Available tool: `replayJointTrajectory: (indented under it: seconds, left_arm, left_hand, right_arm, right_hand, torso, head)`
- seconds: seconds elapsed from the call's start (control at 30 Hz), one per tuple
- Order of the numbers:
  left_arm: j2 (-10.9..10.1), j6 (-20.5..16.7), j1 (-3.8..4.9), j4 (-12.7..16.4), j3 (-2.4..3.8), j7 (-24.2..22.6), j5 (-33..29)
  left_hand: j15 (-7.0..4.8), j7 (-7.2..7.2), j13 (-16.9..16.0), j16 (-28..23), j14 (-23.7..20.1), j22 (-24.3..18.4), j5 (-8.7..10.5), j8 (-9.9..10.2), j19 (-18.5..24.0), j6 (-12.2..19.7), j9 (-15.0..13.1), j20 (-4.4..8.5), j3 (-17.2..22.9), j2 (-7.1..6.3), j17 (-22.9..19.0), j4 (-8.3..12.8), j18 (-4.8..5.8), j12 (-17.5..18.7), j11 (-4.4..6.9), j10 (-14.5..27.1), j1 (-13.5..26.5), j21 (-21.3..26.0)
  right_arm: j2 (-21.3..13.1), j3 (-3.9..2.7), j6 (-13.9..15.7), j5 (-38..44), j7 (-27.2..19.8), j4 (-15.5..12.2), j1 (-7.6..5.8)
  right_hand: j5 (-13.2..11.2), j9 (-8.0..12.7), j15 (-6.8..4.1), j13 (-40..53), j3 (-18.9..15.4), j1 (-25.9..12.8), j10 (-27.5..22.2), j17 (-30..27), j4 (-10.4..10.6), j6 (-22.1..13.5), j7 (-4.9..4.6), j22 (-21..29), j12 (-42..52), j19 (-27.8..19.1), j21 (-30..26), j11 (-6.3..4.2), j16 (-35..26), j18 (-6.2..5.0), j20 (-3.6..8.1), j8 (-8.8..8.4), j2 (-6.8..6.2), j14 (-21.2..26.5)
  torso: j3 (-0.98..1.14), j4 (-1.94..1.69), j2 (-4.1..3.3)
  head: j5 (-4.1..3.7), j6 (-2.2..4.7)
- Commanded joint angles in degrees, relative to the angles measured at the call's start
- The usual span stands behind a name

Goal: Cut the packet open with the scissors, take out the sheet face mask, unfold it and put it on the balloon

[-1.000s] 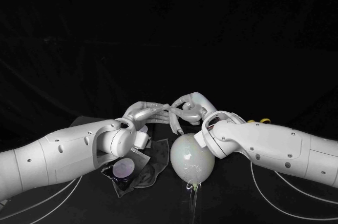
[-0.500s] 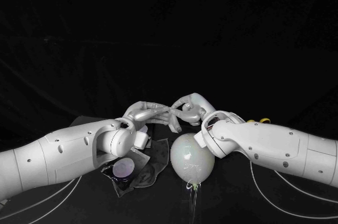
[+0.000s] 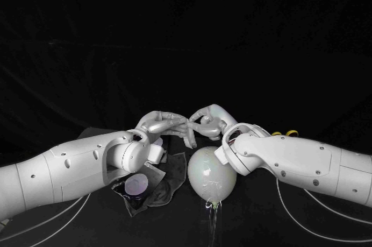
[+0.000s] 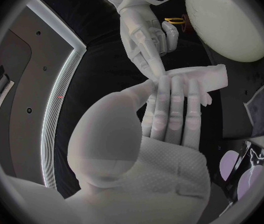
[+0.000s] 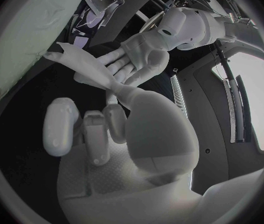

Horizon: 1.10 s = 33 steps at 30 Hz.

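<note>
Standing here, I'd call the job about halfway done. The packet (image 3: 147,186) lies on the worktop (image 3: 256,217) beside the left arm, set aside and apparently already opened, and the yellow-handled scissors (image 3: 291,133) lie behind the right arm. The sheet mask (image 4: 197,78) is out: a folded white wad held up between the two hands, just beyond the balloon (image 3: 208,177). The left robot hand (image 3: 164,123) holds it across straight, close-set fingers with the thumb at its side. The right robot hand (image 3: 208,120) has fingertips on the wad's end, but I cannot tell whether it actually pinches. Unfolding remains, then laying the mask on the bare balloon.
</note>
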<state>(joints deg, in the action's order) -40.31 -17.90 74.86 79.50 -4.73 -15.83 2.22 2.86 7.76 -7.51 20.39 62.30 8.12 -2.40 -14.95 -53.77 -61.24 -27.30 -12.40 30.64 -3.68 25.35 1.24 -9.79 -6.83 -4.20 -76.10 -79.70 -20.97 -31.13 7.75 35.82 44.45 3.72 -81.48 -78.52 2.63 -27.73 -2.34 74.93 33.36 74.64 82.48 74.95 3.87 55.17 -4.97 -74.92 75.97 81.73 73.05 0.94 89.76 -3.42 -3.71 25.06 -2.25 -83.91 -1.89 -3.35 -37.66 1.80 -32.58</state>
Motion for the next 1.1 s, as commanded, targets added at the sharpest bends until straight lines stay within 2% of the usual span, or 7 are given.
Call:
replayJointTrajectory:
  seconds: [0.03, 0.27, 0.47, 1.1]
  left_arm:
    - [0.09, -0.08, 0.09, 0.18, 0.11, -1.02, 0.62]
    - [0.04, -0.42, 0.09, 0.36, 0.11, -0.49, 1.94]
    - [-0.03, -0.89, 0.09, 0.50, 0.11, -0.08, 2.73]
    - [-0.38, -2.48, 0.09, 0.58, 0.11, -0.13, 2.99]
  left_hand:
    - [0.01, 0.04, -0.10, -0.34, 0.45, 0.14, -0.39, -0.40, -0.40, 0.39, -1.90, 0.22, 0.17, 0.78, -0.02, 0.43, -0.67, -0.37, 0.02, -0.62, -0.46, -0.40]
    - [-0.05, 0.21, -0.38, -0.37, 0.91, 0.42, -0.39, -0.85, -0.48, 0.69, -2.68, 0.42, 0.23, 1.11, 0.09, 0.60, -0.60, -0.58, -0.01, -1.03, -0.50, -0.92]
    - [-0.06, 0.26, -0.81, -0.32, 1.23, 0.77, -0.39, -1.36, -0.48, 1.21, -3.68, 0.56, 0.33, 1.57, 0.31, 0.57, -0.52, -0.93, -0.02, -1.33, -0.31, -1.52]
    - [-0.14, 0.21, -1.83, -0.18, 1.28, 1.47, -0.39, -2.59, 0.03, 2.37, -6.07, 0.75, 0.63, 1.91, 0.86, 0.70, -0.43, -1.57, 0.04, -1.10, 0.05, -2.66]
  right_arm:
    - [-0.11, 0.03, 0.25, -0.08, -1.85, -0.44, 0.06]
    - [-0.44, 0.04, 2.85, -1.60, -4.17, -0.85, 0.09]
    - [-0.70, 0.04, 3.90, -2.16, -4.91, -0.93, 0.09]
    - [-1.47, 0.03, 3.57, -2.26, -4.53, -0.58, 0.09]
  right_hand:
    - [0.14, -0.11, -0.30, 4.40, 0.20, 0.17, -0.08, 15.05, -0.05, 0.44, -0.12, -10.17, -0.01, -0.15, -0.26, -0.19, 0.24, -0.23, 0.04, 0.39, 0.04, -6.09]
    - [0.14, -0.10, -0.28, 4.19, 0.17, -0.11, -0.24, 15.05, 0.13, 0.32, -0.17, -10.15, -0.32, -0.20, -0.35, -0.14, 0.24, -0.25, 0.03, 0.40, 0.04, -6.09]
    - [0.15, -0.09, -0.27, 4.01, 0.17, -0.23, -0.37, 15.05, 0.22, 0.25, -0.19, -10.14, -0.57, -0.21, -0.39, -0.13, 0.24, -0.25, 0.03, 0.40, 0.07, -6.09]
    - [0.15, -0.10, -0.26, 3.87, 0.37, -0.31, -0.47, 15.05, 0.36, 0.23, -0.18, -10.11, -0.78, -0.25, -0.48, -0.13, 0.24, -0.27, 0.03, 0.45, 0.43, -6.09]
  torso:
    - [-0.01, 0.04, -0.04]
    - [-0.01, 0.00, -0.02]
    - [-0.02, 0.03, 0.02]
    - [-0.03, -0.01, 0.02]
  head:
    - [-0.09, 0.01]
    - [-0.07, -0.01]
    - [-0.06, 0.07]
    - [0.02, 0.12]
